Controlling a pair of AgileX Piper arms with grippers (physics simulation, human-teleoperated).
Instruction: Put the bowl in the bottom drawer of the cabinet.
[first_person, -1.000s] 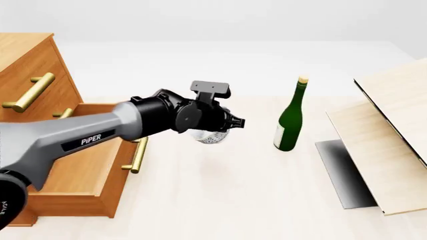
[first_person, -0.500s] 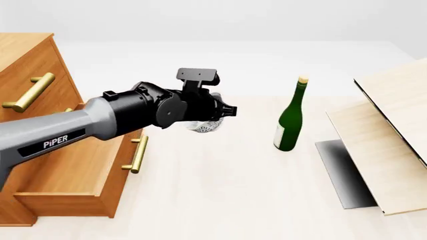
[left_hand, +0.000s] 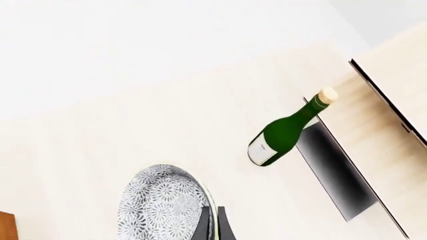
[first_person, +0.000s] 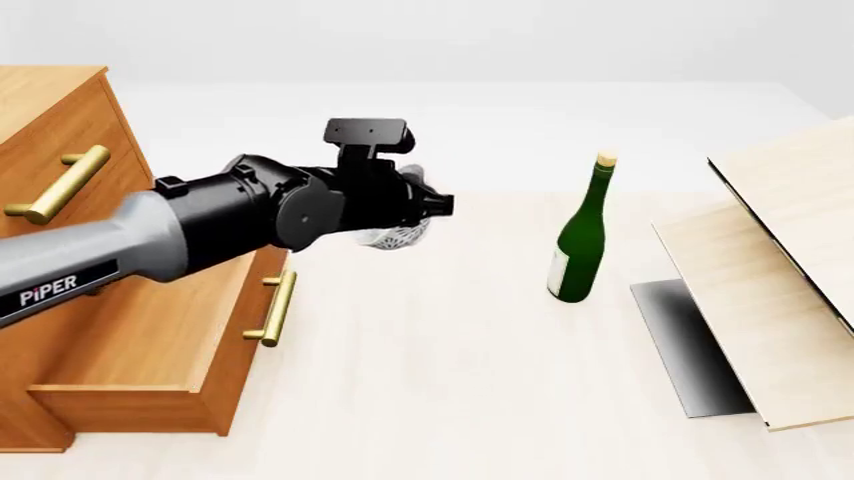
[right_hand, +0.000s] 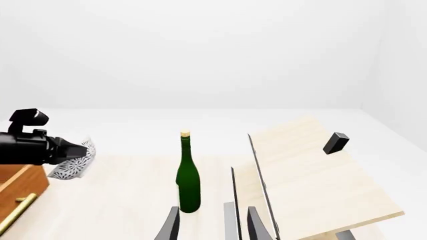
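The speckled white bowl (first_person: 395, 237) hangs in the air above the table, just right of the cabinet (first_person: 54, 130). My left gripper (first_person: 430, 206) is shut on its rim, and the left wrist view shows the bowl (left_hand: 163, 207) pinched between the dark fingers (left_hand: 203, 226). The bottom drawer (first_person: 134, 350) is pulled out, with its brass handle (first_person: 276, 308) on its front, below and left of the bowl. My right gripper (right_hand: 212, 227) shows only in its own wrist view, open and holding nothing. That view also catches the bowl (right_hand: 73, 162) far off.
A green wine bottle (first_person: 577, 240) stands upright right of the bowl. A pale light-wood box (first_person: 767, 280) with a dark edge lies tilted at the far right, over a grey shadow. Two upper drawer fronts are shut.
My left arm has carried the bowl leftward and slightly upward, closer to the cabinet. The bottle, the box and the drawer have not moved.
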